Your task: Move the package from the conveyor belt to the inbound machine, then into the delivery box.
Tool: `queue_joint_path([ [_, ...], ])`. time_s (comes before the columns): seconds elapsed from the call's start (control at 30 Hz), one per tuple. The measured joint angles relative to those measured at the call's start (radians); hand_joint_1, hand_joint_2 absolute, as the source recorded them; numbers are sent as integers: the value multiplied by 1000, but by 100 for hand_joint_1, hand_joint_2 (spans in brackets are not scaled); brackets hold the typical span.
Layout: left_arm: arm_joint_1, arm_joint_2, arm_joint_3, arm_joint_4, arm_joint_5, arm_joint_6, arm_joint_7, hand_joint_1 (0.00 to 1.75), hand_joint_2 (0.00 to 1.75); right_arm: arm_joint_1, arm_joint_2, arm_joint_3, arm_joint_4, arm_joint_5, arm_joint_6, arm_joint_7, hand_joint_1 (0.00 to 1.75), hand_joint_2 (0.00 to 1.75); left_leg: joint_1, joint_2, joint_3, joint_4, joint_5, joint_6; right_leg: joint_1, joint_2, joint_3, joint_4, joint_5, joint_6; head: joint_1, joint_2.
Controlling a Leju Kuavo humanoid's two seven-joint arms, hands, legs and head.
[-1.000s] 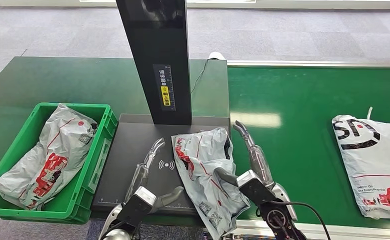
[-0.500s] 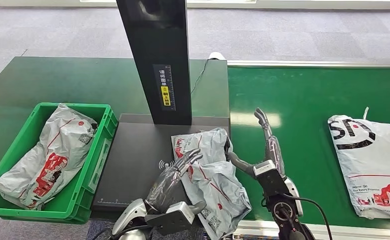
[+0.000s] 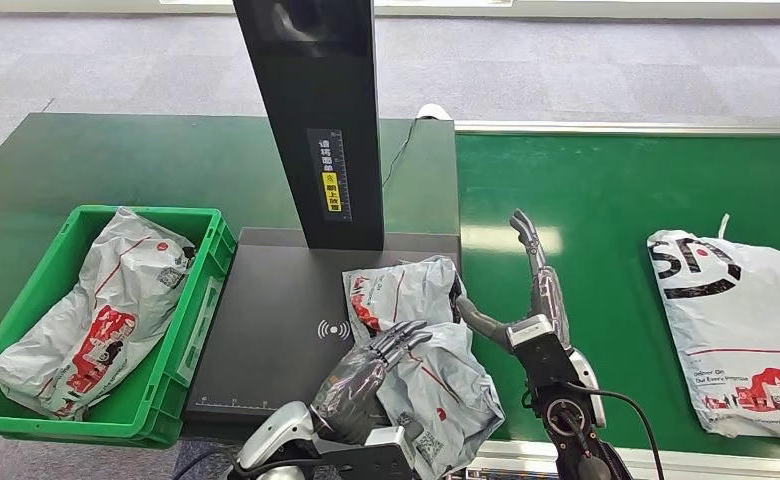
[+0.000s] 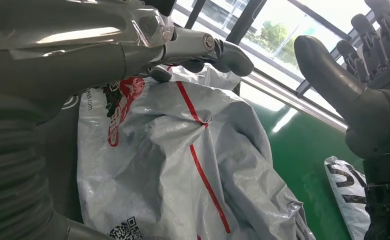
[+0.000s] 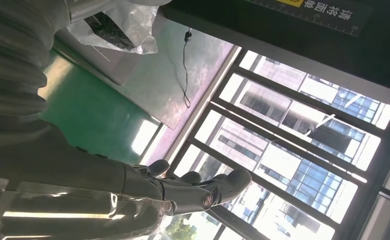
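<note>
Head view, lower centre: left hand (image 3: 371,375) released above grey package (image 3: 421,345), right hand (image 3: 526,290) released beside it

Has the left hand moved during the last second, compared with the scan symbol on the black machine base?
Yes. The left hand went from left of the scan symbol to its right, over the grey package on the machine base.

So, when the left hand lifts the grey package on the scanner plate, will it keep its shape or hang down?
Probably hang down: the grey package is a crumpled, creased plastic bag. Its glossy film may slip under the left hand. One end already overhangs the scanner plate, so it could sag further.
</note>
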Motion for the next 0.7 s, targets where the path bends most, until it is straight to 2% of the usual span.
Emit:
queue_joint_path([
  [0.23,-45,-13,-40,83,-108,-53,95,0,175,-3,10,-5,0,7,-6,18,0,175,0,0,0,0,0,0,0,0,0,0,0,0,0,0],
  [0.37,-70,-35,-58,170,-205,-18,179,1,175,-3,20,-7,0,21,-6,27,0,175,0,0,0,0,0,0,0,0,0,0,0,0,0,0],
  [0.5,-78,-59,-57,234,-252,-17,235,171,175,-6,23,-10,2,29,1,32,0,175,0,-1,1,0,0,0,0,0,2,0,0,0,0,0],
  [0.7,-88,-83,-31,270,-280,-60,249,175,175,-17,27,-12,13,30,6,36,0,175,0,-2,5,0,0,1,0,-1,9,0,0,0,0,0],
])
